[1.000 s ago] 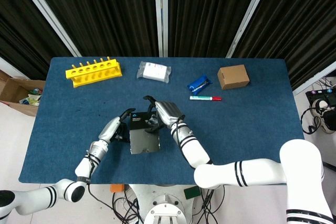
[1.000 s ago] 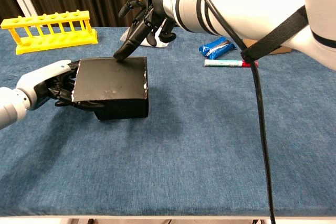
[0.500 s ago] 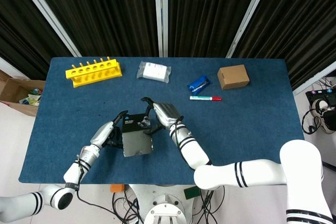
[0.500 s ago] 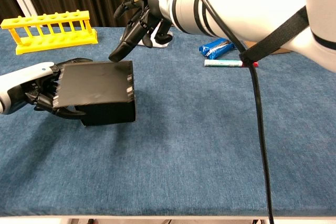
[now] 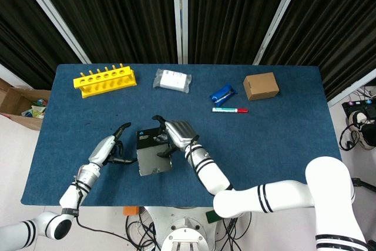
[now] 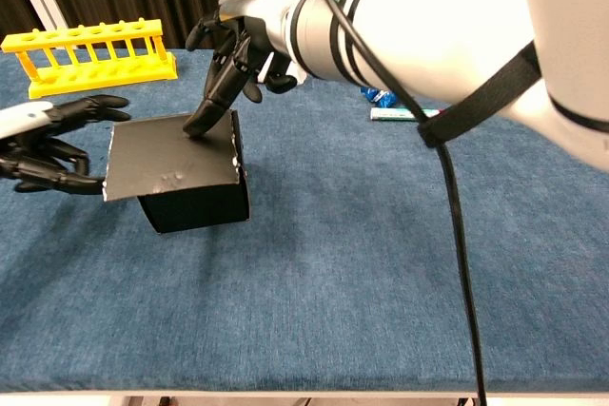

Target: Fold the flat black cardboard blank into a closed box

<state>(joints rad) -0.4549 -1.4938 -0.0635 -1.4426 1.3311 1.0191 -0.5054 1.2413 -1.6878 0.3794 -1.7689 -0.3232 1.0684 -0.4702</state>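
Observation:
The black cardboard box stands on the blue table, folded up, its top flap lying slightly tilted and overhanging on the left. My right hand reaches in from the right and presses a fingertip on the flap near its far edge; it holds nothing. Just left of the box, my left hand has its fingers spread. Its lowest fingertip is at the flap's left corner, and I cannot tell whether they touch.
A yellow tube rack stands at the far left. Along the back lie a white packet, a blue packet, a marker pen and a small brown box.
The box has slid left and turned a little. My left hand has let go of its side and drawn away left with fingers spread. My right hand followed, a fingertip on the flap.

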